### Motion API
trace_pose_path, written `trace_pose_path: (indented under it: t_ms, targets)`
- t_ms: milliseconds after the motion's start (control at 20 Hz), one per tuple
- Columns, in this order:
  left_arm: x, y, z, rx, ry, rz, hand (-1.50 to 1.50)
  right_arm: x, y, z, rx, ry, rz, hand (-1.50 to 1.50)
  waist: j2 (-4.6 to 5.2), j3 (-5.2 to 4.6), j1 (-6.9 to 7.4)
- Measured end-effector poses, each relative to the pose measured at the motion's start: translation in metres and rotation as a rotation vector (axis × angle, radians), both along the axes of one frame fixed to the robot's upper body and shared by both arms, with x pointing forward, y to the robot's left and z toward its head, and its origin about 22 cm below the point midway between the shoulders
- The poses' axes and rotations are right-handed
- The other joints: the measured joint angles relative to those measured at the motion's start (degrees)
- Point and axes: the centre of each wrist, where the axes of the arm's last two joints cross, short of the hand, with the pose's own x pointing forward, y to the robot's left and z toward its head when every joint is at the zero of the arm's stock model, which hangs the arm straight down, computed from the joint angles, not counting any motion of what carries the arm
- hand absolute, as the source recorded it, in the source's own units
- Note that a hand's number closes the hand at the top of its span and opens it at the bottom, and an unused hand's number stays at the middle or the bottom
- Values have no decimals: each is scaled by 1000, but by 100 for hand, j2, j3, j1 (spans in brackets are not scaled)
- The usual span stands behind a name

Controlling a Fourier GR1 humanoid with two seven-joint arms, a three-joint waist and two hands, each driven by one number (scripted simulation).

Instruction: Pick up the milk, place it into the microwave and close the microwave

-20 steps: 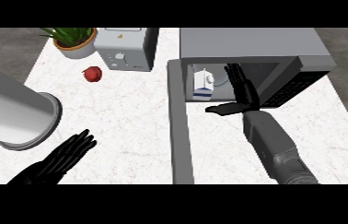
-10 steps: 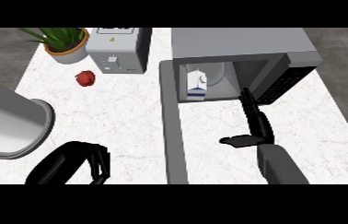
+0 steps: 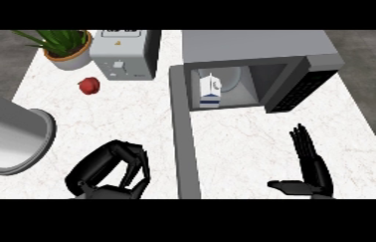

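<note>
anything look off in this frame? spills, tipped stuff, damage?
Nothing spilled, tipped or damaged. The milk carton stands upright inside the microwave. The only unfinished bit: the microwave door hangs open. The right hand is open on the counter side, touching nothing; the left hand is curled, holding nothing.

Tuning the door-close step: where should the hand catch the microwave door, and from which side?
Push the microwave door on its outer face near the free edge, farthest from the hinge. Come from the left with the left hand, the nearest. The door angles out toward the counter; the milk is already inside.
</note>
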Motion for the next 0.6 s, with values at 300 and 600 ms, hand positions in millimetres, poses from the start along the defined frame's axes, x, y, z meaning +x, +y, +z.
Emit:
trace_pose_path:
  t_ms: [300,600]
  targets:
    - [10,-38,-16,20,-41,-36,150,-39,-38,23,5,-36,-20,-150,36,1,59]
    - [6,-83,-38,19,-46,-105,150,-71,-53,59,20,-108,7,-150,59,8,72]
